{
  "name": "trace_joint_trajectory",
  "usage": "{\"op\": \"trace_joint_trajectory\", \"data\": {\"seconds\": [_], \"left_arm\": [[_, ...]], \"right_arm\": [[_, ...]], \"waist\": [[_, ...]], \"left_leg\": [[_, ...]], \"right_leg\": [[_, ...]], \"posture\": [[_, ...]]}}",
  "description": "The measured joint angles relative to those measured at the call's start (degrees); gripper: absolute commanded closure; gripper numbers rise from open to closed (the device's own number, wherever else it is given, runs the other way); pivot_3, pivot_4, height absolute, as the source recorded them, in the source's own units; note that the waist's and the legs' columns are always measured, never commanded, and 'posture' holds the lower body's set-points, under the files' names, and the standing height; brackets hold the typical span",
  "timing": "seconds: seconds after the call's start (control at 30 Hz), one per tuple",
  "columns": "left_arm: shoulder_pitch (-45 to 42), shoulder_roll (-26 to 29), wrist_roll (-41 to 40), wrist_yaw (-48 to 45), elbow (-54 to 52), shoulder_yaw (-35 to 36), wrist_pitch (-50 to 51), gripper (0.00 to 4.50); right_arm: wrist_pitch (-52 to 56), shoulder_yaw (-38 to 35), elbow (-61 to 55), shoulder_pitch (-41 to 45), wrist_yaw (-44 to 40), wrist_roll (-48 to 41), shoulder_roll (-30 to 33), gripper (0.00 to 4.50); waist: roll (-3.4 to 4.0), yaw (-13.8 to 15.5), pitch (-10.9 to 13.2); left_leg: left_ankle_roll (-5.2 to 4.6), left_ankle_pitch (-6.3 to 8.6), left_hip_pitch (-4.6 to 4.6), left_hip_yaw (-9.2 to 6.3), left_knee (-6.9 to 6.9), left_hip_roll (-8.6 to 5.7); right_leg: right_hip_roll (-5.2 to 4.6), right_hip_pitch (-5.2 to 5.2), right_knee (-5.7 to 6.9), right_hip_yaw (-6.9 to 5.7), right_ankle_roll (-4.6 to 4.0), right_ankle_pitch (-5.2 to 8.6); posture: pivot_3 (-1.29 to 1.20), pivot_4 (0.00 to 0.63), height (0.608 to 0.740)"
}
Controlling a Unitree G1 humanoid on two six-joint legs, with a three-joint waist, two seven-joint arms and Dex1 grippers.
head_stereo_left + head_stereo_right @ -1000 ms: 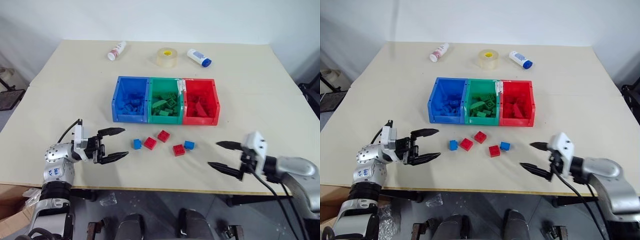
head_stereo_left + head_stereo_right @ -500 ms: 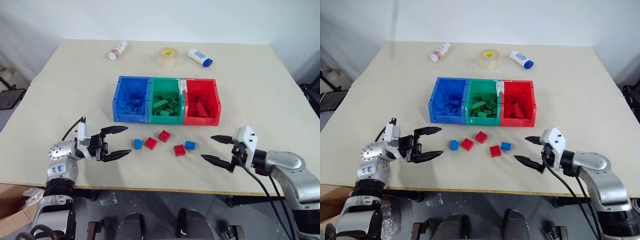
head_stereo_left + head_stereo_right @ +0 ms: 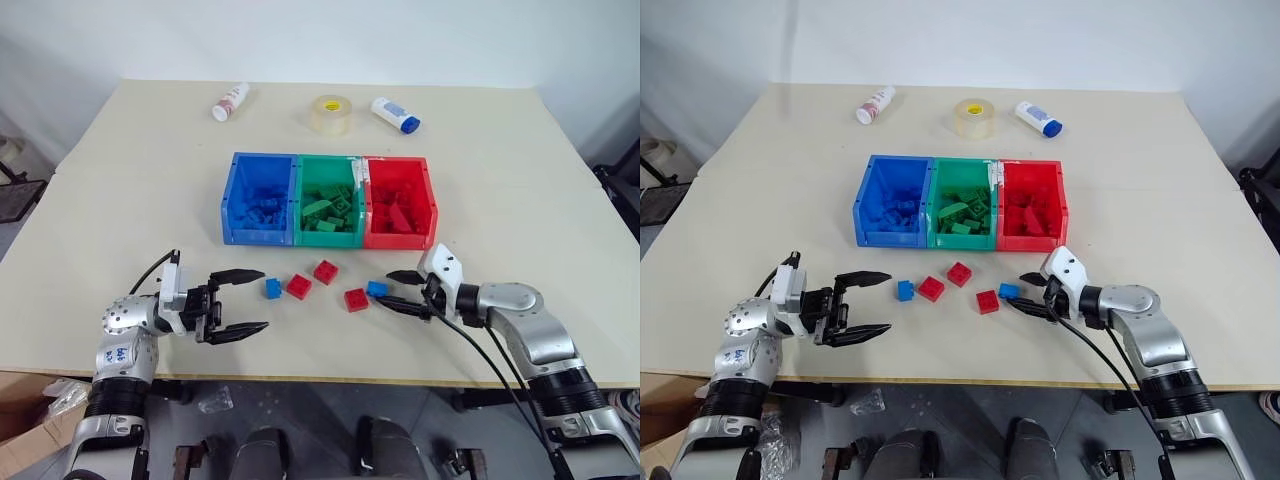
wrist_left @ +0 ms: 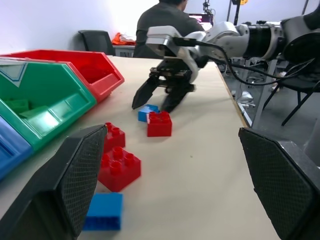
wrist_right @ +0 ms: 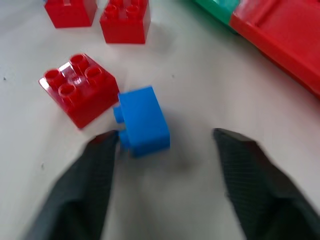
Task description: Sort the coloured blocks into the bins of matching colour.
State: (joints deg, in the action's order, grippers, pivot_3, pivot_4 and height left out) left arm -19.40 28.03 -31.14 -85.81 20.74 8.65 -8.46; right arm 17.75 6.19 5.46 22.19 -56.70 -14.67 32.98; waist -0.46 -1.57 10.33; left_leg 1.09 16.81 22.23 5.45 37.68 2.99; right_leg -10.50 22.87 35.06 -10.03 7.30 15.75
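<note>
Several coloured blocks lie on the table in front of the bins: blue (image 3: 273,288), red (image 3: 299,287), red (image 3: 326,271), red (image 3: 357,299) and blue (image 3: 377,289). The joined bins are blue (image 3: 238,232), green (image 3: 328,238) and red (image 3: 400,241), each with like-coloured bricks inside. My right gripper (image 3: 390,290) is low over the table. Its fingers (image 5: 95,170) stand apart around the right-hand blue block (image 5: 142,120), which is close against one finger. My left gripper (image 3: 262,299) hovers open and empty just left of the other blue block (image 4: 103,211).
A roll of clear tape (image 3: 331,113) and two small white bottles (image 3: 231,101) (image 3: 396,114) lie at the far side of the table. The table's near edge (image 3: 330,378) runs just below both grippers. A seated person (image 4: 162,20) and chairs are beyond the table's right end.
My right gripper has moved left and forward to the right-hand blue block, and its fingers have narrowed around it. The left gripper has stayed open in about the same place.
</note>
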Motion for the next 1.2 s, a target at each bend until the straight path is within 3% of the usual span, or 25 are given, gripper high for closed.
{"op": "trace_joint_trajectory", "data": {"seconds": [0.1, 0.13, 0.53, 0.73, 0.97, 1.2], "left_arm": [[0.53, 0.06, -0.05, 0.17, -0.33, 0.49, 0.20, 0.00], [0.79, 0.06, -0.05, 0.27, -0.53, 0.54, 0.21, 0.00], [1.92, 0.05, -0.07, 0.66, -1.94, 1.16, 0.21, 0.00], [1.95, -0.02, -0.06, 0.65, -1.93, 1.21, 0.20, 0.00], [1.80, -0.13, -0.06, 0.68, -1.78, 1.56, 0.14, 0.00], [1.37, -0.30, -0.04, 0.75, -1.60, 1.59, -0.12, 0.00]], "right_arm": [[-0.10, 0.20, -0.10, 0.01, -0.02, 0.02, -0.60, 3.53], [-0.11, 0.20, -0.34, 0.01, -0.05, 0.02, -0.61, 3.61], [3.76, 0.11, -6.60, 0.36, 1.35, -1.41, -2.21, 3.61], [5.09, 0.26, -7.81, 5.46, 3.33, -1.35, -4.77, 3.61], [5.79, 4.25, -4.56, 14.92, 7.48, 0.56, -13.60, 3.61], [-3.16, 7.11, 14.13, 30.37, 12.13, 5.16, -26.52, 3.61]], "waist": [[0.00, 0.07, 0.00], [0.00, 0.05, 0.00], [0.00, 0.02, 0.00], [0.00, -0.01, 0.00], [0.00, -0.18, 0.00], [0.00, -0.36, 0.00]], "left_leg": [[-0.01, 0.01, 0.01, 0.00, 0.03, 0.00], [0.00, 0.01, 0.01, 0.00, 0.02, 0.00], [0.00, 0.02, 0.01, -0.01, 0.01, 0.01], [0.01, 0.02, 0.01, -0.01, 0.01, 0.01], [0.01, 0.02, 0.02, 0.00, 0.01, 0.02], [0.02, 0.01, 0.09, 0.11, 0.01, 0.01]], "right_leg": [[0.00, 0.00, 0.00, 0.00, 0.00, 0.00], [0.00, 0.00, 0.00, 0.00, 0.00, 0.00], [0.00, 0.00, 0.01, 0.00, 0.00, 0.00], [0.00, 0.01, 0.01, 0.00, 0.00, 0.00], [0.01, 0.04, 0.05, 0.01, -0.01, 0.00], [0.01, 0.26, 0.21, 0.12, -0.03, 0.01]], "posture": [[0.00, 0.150, 0.740], [0.00, 0.150, 0.740], [0.00, 0.150, 0.740], [0.00, 0.150, 0.740], [0.00, 0.150, 0.740], [0.00, 0.150, 0.740]]}}
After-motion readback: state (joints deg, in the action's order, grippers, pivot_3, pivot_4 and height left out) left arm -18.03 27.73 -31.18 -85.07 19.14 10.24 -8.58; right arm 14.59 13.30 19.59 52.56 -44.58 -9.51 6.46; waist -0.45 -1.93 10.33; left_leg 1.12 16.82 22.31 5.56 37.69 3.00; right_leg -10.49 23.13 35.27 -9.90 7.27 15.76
